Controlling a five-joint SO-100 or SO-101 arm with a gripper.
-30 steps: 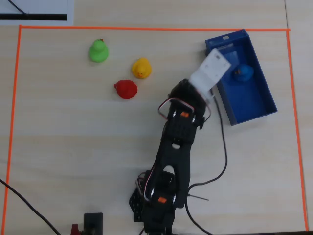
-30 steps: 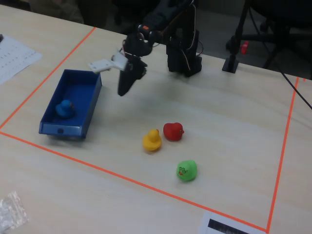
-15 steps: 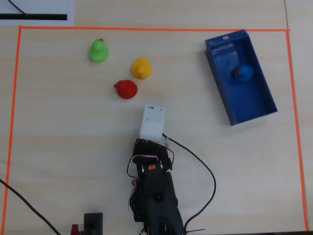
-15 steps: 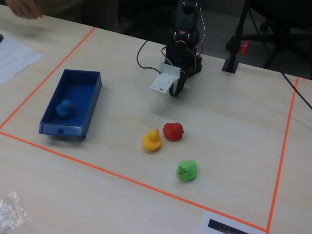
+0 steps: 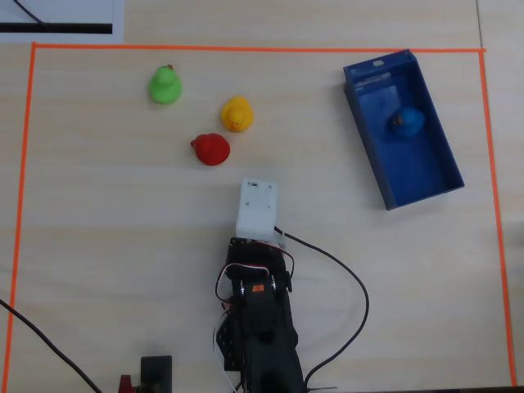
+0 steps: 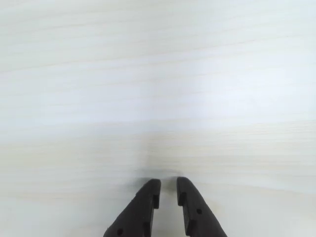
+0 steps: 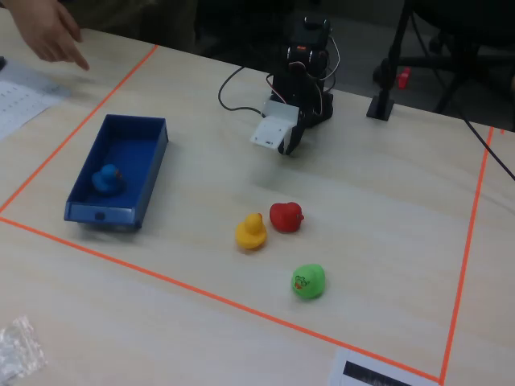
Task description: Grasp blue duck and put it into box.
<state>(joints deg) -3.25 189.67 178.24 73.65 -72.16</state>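
The blue duck (image 5: 407, 121) sits inside the dark-blue box (image 5: 365, 135) at the upper right of the overhead view. In the fixed view the blue duck (image 7: 105, 178) rests in the near half of the box (image 7: 100, 214) at the left. The arm is folded back near its base, far from the box. In the overhead view a white wrist housing (image 5: 257, 205) hides the jaws. In the wrist view my gripper (image 6: 168, 181) points at bare table, jaws almost together with a narrow gap and nothing between them. It also shows in the fixed view (image 7: 290, 146).
A green duck (image 5: 166, 85), a yellow duck (image 5: 237, 114) and a red duck (image 5: 212, 149) stand ahead-left of the arm. Orange tape (image 5: 246, 47) frames the work area. A person's hand (image 7: 52, 32) hovers at the far left corner in the fixed view.
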